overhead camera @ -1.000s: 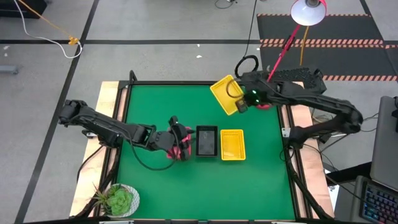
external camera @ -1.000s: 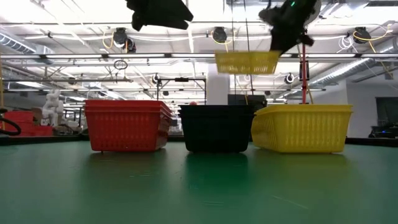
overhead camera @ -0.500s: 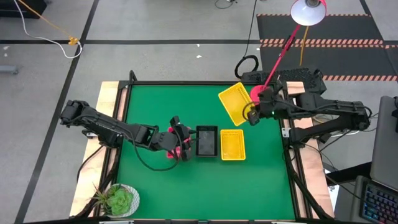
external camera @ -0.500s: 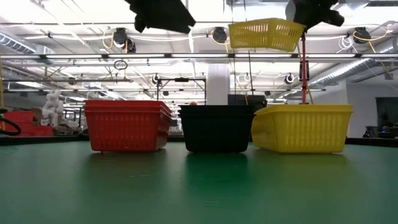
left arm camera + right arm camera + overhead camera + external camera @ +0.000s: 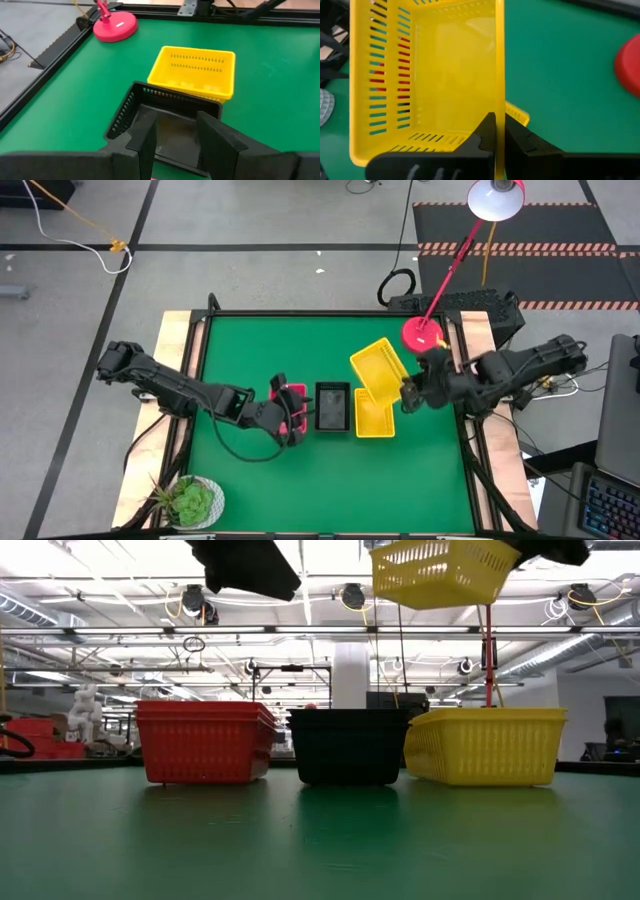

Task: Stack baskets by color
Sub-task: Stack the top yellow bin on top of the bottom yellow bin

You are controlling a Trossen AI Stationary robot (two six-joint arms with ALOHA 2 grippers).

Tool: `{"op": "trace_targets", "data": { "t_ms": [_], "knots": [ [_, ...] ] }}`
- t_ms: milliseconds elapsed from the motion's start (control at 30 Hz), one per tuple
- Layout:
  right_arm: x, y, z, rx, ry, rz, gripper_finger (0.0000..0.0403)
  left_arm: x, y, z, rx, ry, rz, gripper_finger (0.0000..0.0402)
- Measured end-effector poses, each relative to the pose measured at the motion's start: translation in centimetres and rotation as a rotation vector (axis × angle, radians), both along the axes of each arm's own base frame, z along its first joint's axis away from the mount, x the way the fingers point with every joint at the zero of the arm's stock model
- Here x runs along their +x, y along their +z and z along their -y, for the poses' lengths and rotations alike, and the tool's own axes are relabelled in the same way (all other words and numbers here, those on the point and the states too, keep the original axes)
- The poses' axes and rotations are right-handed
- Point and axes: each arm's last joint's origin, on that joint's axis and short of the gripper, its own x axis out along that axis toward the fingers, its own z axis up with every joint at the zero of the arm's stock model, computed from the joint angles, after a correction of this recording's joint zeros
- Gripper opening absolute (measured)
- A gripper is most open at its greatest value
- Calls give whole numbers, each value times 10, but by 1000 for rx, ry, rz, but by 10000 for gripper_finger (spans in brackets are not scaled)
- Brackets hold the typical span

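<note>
Three lots of baskets stand in a row at the table's middle: a red stack (image 5: pixel 205 740), a black basket (image 5: pixel 332 406) and a yellow stack (image 5: pixel 374 420). My right gripper (image 5: pixel 405 393) is shut on another yellow basket (image 5: pixel 378 365), which it holds high over the far edge of the yellow stack. My left gripper (image 5: pixel 176 120) hangs open above the red stack (image 5: pixel 297 392), clear of it, with nothing between its fingers. My right gripper pinches one side wall of the yellow basket at its rim (image 5: pixel 500 107), near a corner, with one finger inside the basket and one outside. The fingers slant down from the table's right side. The basket (image 5: pixel 440 570) is lifted clear, slightly tilted, its opening up.
A round red lamp base (image 5: pixel 423 335) stands at the far right of the table, its pole leaning away behind. A potted plant (image 5: pixel 190 500) sits at the near left corner. Bare green mat lies in front of and behind the row.
My right gripper has swung from the far right corner toward the near edge, carrying the yellow basket to a spot over the yellow stack. The basket has risen a little and turned about on the way.
</note>
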Motion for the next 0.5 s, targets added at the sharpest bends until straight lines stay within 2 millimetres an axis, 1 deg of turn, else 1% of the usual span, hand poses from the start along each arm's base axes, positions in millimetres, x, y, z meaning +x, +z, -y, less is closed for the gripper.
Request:
{"op": "trace_targets", "data": {
  "t_ms": [100,200,400,500],
  "knots": [
    [-1,-8,-12,26,-11,1,4,-2,-1,6,14,-27,-14,141],
    [-4,-21,-22,45,-43,-2,4,-6,-3,12,25,-48,-48,141],
    [-12,-51,-36,114,-127,-10,4,-14,-8,23,21,-74,-97,141],
    [-13,-58,-40,125,-163,32,4,-17,-8,31,20,-98,-100,141]
  ]
}}
